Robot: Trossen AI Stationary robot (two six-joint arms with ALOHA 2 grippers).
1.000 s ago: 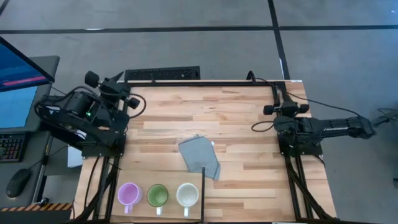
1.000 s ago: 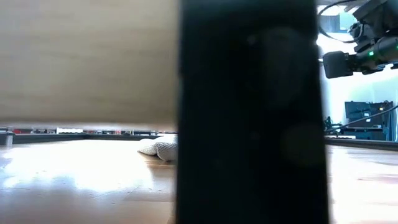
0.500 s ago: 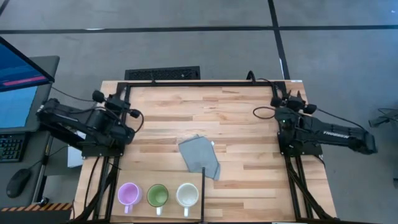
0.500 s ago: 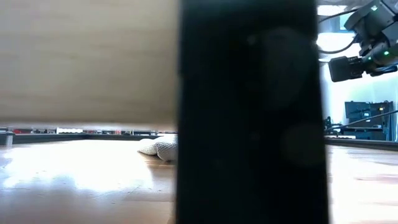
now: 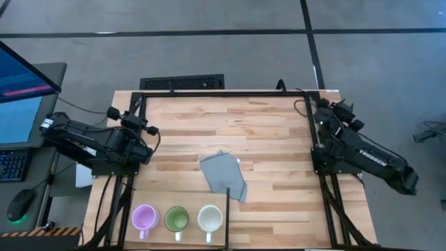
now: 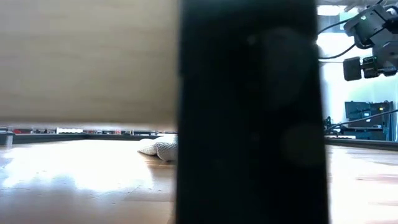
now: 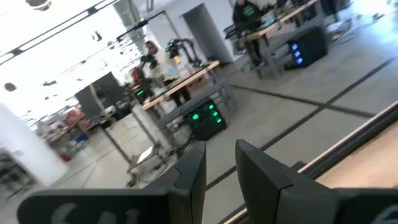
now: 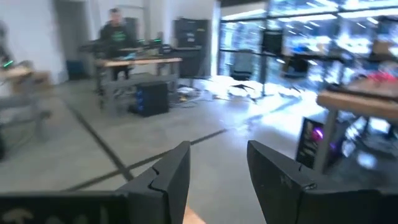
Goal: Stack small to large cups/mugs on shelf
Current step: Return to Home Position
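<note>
Grey concrete floor [image 5: 244,56] with dark seams, workbenches [image 8: 134,62] and bright windows [image 8: 298,25] beyond.

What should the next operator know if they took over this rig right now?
Left pincer: open, empty, at the table's left edge.
Right pincer: open, empty, at its right edge.
Purple mug, green mug and cream-white mug stand side by side on the shelf, in that order.
Grey cloth lies mid-table.
Done: all three placed.
Left: seemingly only parking the arms.
</note>
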